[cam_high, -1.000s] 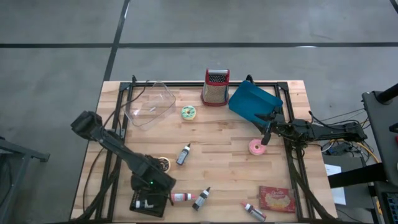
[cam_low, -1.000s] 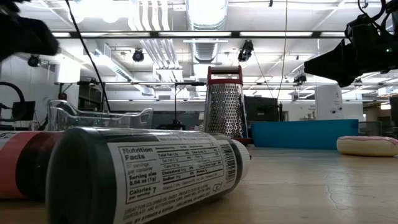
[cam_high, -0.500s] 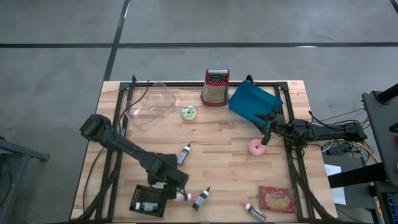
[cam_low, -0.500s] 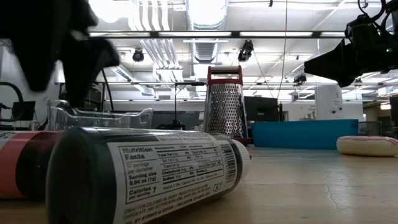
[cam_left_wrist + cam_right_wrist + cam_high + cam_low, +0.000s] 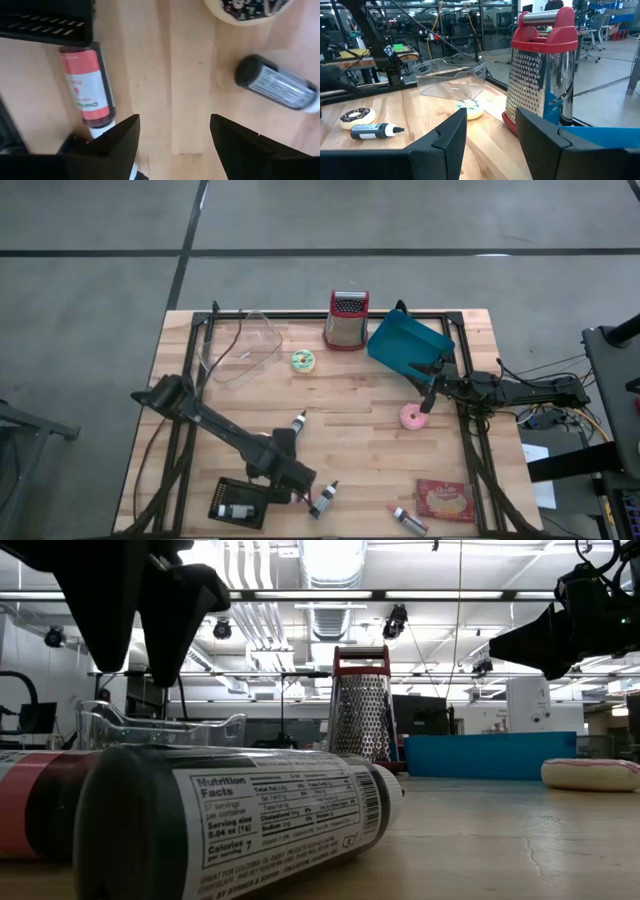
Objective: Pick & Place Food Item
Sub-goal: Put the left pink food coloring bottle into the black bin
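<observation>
Left claw [image 5: 172,132], fingers spread and empty, hangs over the desk [image 5: 360,405] near its front edge; a red bottle [image 5: 85,85] lies just beside it, a dark bottle [image 5: 277,87] near; right claw [image 5: 428,395], spread too, hovers beside the pink donut [image 5: 412,417].

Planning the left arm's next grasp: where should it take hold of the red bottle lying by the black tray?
Probably across the red bottle's labelled middle, from straight above. It lies flat on the table, its round sides exposed, and the open left gripper already hangs just beside it. The black tray crowds its base end.
</observation>
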Robot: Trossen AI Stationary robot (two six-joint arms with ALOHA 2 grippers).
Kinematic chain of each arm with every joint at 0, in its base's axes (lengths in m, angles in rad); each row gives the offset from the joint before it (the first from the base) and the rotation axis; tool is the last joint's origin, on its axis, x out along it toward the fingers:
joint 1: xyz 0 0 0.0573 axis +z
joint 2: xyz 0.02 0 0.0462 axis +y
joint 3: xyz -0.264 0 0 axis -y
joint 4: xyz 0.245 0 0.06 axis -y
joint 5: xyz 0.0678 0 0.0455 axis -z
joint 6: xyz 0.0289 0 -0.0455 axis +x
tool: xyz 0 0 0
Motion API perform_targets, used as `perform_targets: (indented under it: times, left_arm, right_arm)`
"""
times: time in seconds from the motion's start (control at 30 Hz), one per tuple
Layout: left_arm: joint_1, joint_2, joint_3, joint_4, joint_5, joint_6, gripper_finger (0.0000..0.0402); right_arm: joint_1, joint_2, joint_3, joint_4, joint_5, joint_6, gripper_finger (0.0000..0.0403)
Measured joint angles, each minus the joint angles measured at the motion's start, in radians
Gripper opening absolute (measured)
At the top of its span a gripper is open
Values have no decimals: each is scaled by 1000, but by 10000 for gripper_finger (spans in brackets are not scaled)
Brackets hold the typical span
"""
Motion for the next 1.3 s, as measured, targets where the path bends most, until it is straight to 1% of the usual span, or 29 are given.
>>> perform_targets:
  times: [0.07,0.27,0.43,0.63,0.77,0.87,1.07,1.17,1.3]
  left_arm:
    - [0,19,37,-32,-1,-3,248]
    - [-11,48,97,-47,27,-2,248]
    - [-40,48,100,-45,34,-3,248]
    - [-70,49,100,-4,56,-7,248]
    - [-86,49,100,5,63,-53,248]
    - [-87,49,100,6,82,-54,248]
    - [-85,49,112,86,89,-55,248]
    - [-82,49,113,152,137,-67,248]
    - [-83,49,113,215,228,-93,248]
  right_arm:
    - [0,0,0,0,0,0,164]
    - [0,0,0,0,0,0,164]
    - [0,0,0,0,0,0,164]
    - [0,0,0,0,0,0,164]
    - [0,0,0,0,0,0,164]
    - [0,0,0,0,0,0,164]
    - [0,0,0,0,0,0,164]
    - [0,0,0,0,0,0,164]
    - [0,0,0,0,0,0,164]
